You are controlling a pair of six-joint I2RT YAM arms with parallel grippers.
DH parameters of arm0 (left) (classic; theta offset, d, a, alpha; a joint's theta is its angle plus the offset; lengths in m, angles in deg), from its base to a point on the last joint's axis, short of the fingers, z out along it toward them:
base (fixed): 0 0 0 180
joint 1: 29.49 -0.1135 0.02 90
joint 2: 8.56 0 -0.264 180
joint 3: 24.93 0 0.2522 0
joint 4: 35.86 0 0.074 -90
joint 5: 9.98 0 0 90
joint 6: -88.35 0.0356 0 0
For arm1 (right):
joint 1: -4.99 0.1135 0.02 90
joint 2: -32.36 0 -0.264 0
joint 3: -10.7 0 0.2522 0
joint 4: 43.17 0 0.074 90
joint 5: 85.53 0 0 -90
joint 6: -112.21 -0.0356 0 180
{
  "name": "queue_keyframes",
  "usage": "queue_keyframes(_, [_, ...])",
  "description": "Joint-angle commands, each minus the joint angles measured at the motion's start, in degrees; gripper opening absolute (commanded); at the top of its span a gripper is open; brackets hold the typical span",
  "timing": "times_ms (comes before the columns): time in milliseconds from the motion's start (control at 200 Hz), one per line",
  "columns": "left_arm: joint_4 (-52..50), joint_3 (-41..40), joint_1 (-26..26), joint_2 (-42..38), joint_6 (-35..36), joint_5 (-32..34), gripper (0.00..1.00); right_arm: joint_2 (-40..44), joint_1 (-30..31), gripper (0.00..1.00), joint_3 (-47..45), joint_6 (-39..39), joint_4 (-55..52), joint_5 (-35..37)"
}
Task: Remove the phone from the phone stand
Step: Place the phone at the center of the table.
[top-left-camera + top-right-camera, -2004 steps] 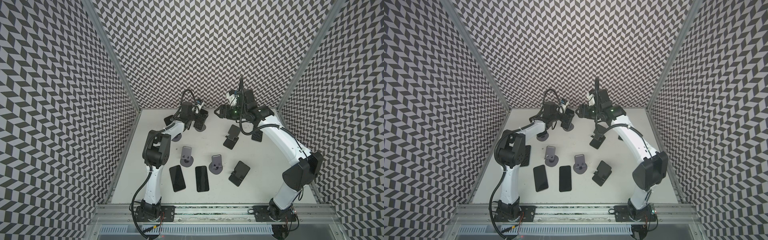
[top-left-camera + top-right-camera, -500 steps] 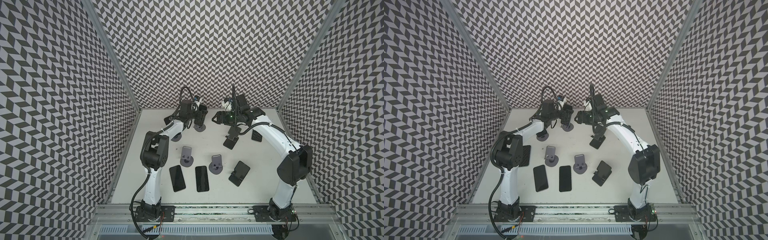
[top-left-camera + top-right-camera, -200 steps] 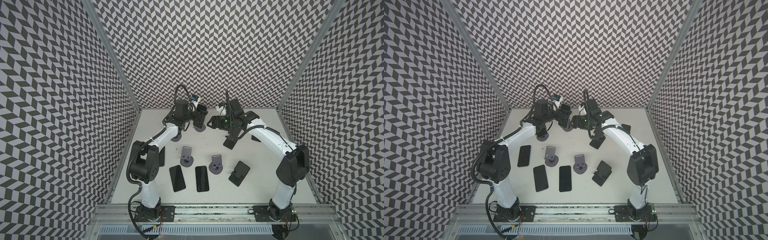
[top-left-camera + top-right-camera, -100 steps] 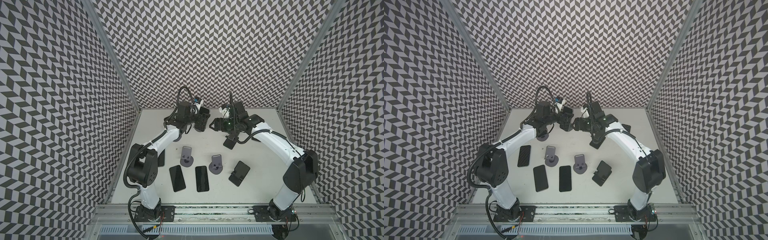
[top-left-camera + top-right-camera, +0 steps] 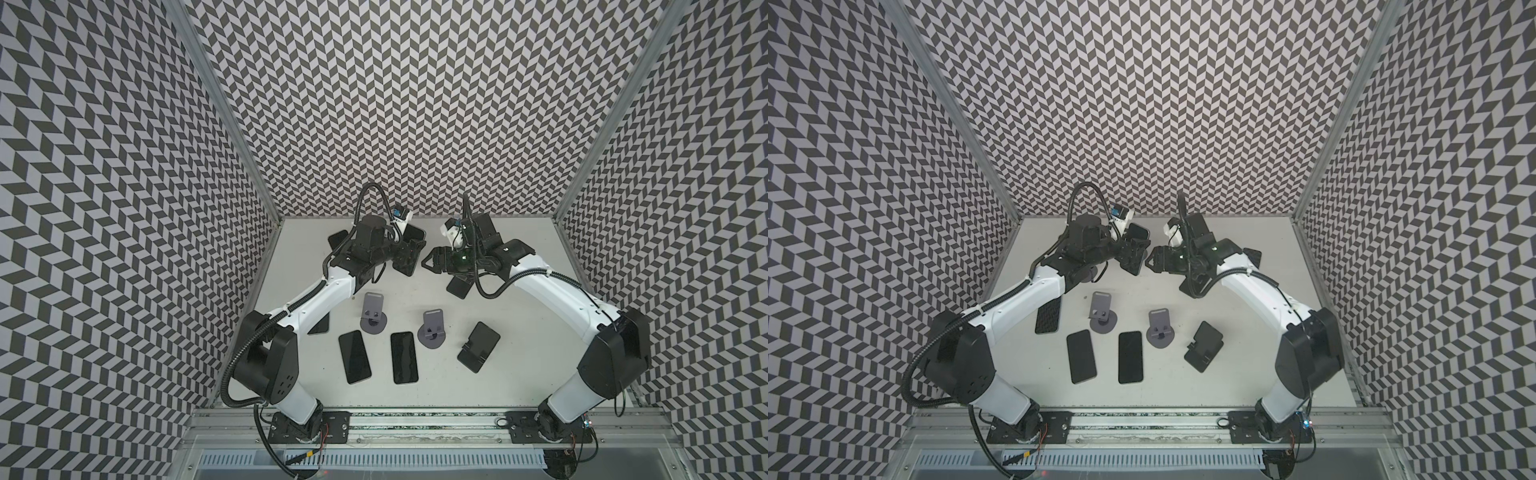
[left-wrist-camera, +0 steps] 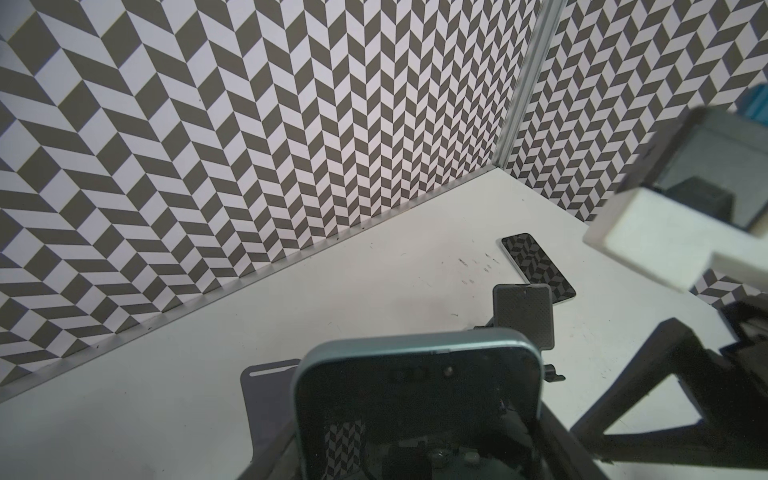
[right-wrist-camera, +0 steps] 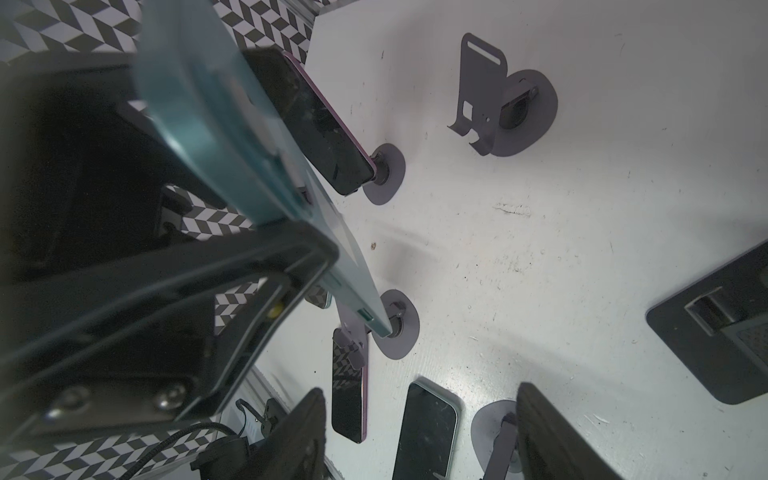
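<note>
The phone (image 6: pixel 415 395) has a teal rim and a dark screen. It is held up above the back of the table, seen in both top views (image 5: pixel 415 237) (image 5: pixel 1139 232). My left gripper (image 5: pixel 405 258) is shut on its sides. In the right wrist view the teal back (image 7: pixel 216 137) slopes down, and its lower edge shows in front of the grey phone stand (image 7: pixel 399 328). My right gripper (image 5: pixel 432 264) hangs just right of the phone, open. Its fingers (image 7: pixel 299 436) stand wide apart with nothing held between them.
A second phone (image 7: pixel 316 124) leans on a stand at the back left. Two phones (image 5: pixel 354 356) (image 5: pixel 404 357) lie flat at the front. Near them are two bare grey stands (image 5: pixel 372 311) (image 5: pixel 432 330) and a black stand (image 5: pixel 478 347). Patterned walls close three sides.
The left arm's elbow has swung outward and toward the front while its gripper has closed on the phone and lifted it off its stand. The right gripper has stayed close beside it, moving lower and sideways.
</note>
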Motion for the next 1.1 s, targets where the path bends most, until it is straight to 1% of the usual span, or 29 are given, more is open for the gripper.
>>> queue_keyframes(0, [1.78, -1.28, 0.46, -2.97, -1.23, 1.41, 0.62, 2.49, 0.27, 0.70, -2.28, -0.17, 5.19, -1.37])
queue_keyframes(245, [0.24, -3.01, 1.17, -4.09, -3.11, -0.12, 0.62, 3.70, 0.26, 0.70, -4.76, 0.04, 6.38, -1.58])
queue_keyframes(391, [-0.98, -2.58, 1.26, -3.92, -2.71, -0.33, 0.62, 4.66, 0.31, 0.70, -5.27, 0.35, 7.35, -0.80])
queue_keyframes(566, [-2.17, -2.27, 1.26, -3.45, -1.96, 0.43, 0.62, 4.22, 0.26, 0.71, -4.46, 0.88, 7.27, -0.76])
queue_keyframes(881, [-1.86, -4.99, 1.26, -1.91, -1.31, 1.82, 0.62, 4.06, 0.22, 0.71, -4.10, 1.56, 7.15, -0.40])
queue_keyframes(1091, [-1.98, -6.04, 1.26, -1.65, -1.37, 2.26, 0.62, 3.87, 0.17, 0.71, -4.75, 1.61, 7.41, -1.66])
